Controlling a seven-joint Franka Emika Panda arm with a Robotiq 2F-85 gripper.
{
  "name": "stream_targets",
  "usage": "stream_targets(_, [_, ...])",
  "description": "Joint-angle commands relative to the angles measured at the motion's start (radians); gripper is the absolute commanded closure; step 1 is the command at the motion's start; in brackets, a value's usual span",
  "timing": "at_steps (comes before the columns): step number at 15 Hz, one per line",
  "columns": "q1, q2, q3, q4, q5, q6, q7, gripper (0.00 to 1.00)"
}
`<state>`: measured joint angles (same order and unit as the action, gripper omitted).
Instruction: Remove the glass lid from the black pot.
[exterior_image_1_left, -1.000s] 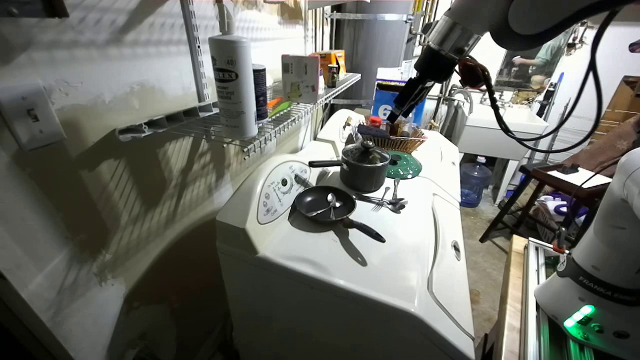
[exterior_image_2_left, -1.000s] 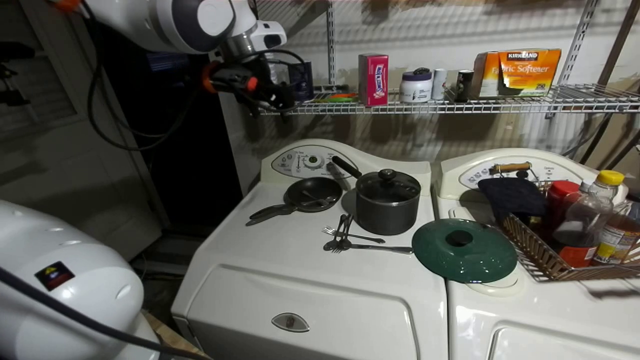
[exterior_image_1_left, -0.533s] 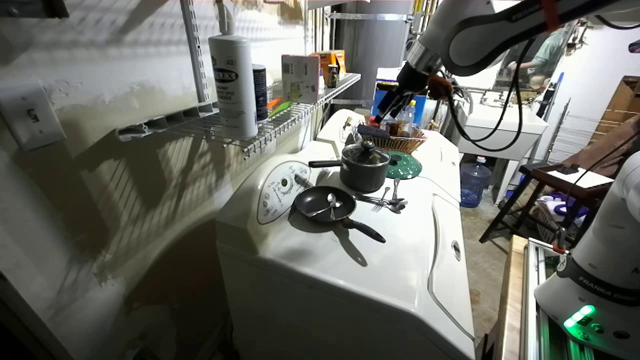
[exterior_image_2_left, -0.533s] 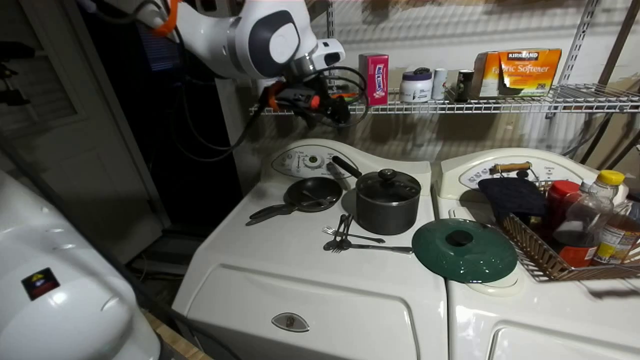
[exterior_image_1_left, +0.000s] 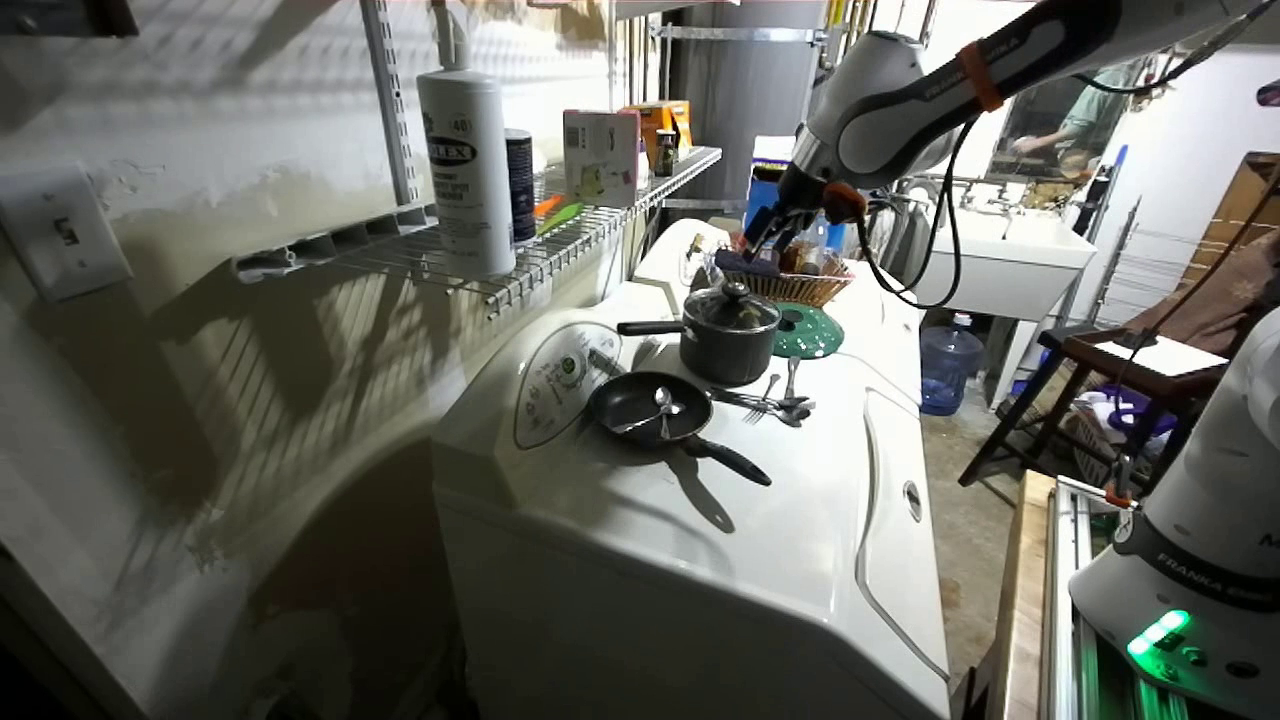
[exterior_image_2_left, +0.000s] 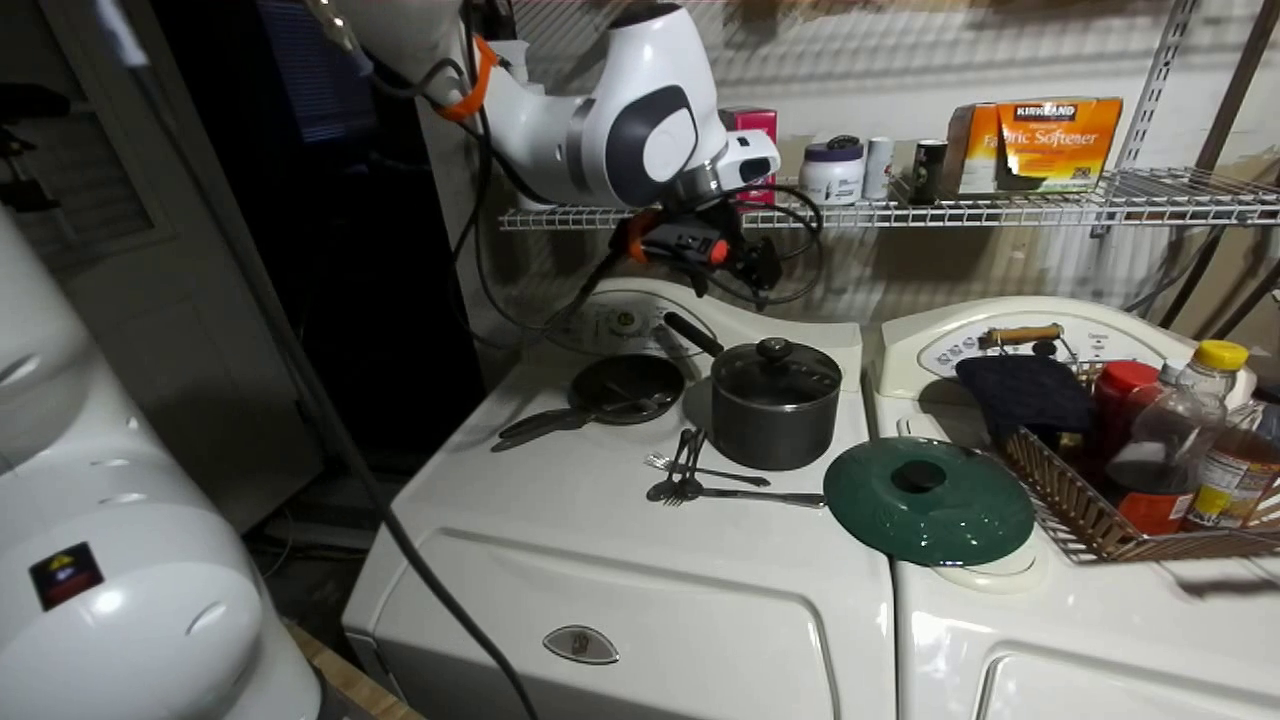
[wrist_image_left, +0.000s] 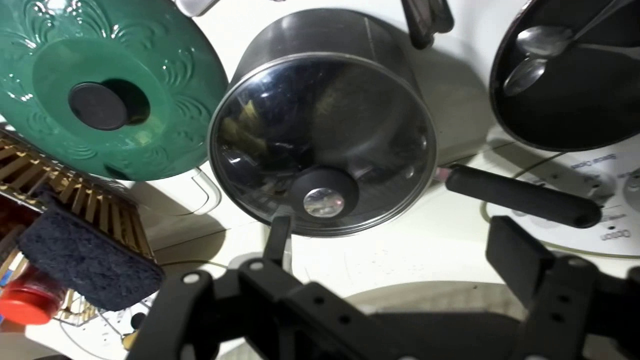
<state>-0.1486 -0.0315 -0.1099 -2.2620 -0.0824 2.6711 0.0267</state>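
1. I'd call this a household laundry room: two white machines sit side by side, each with a dial-marked control panel.
2. Over them, on the patchy wall, runs a wire shelf, and I can read "Fabric Softener" on an orange box.
3. Beyond stand a deep white utility sink and a tall grey tank.
4. The floor looks like bare concrete.
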Motion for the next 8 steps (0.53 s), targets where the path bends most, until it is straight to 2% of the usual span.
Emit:
stream_targets(1, [-0.013,0.111,-0.030,0.051,-0.045,0.112,0.020,0.00])
stream_targets(5, [-0.005,0.187,-0.057,0.056,-0.045,0.216,0.026,0.00])
stream_targets(6, [-0.007,0.141,-0.050,0.030,-0.013,0.173,-0.006,0.00])
stream_targets(8, [-0.006,0.155,-0.052,0.030,-0.012,0.181,-0.006,0.00])
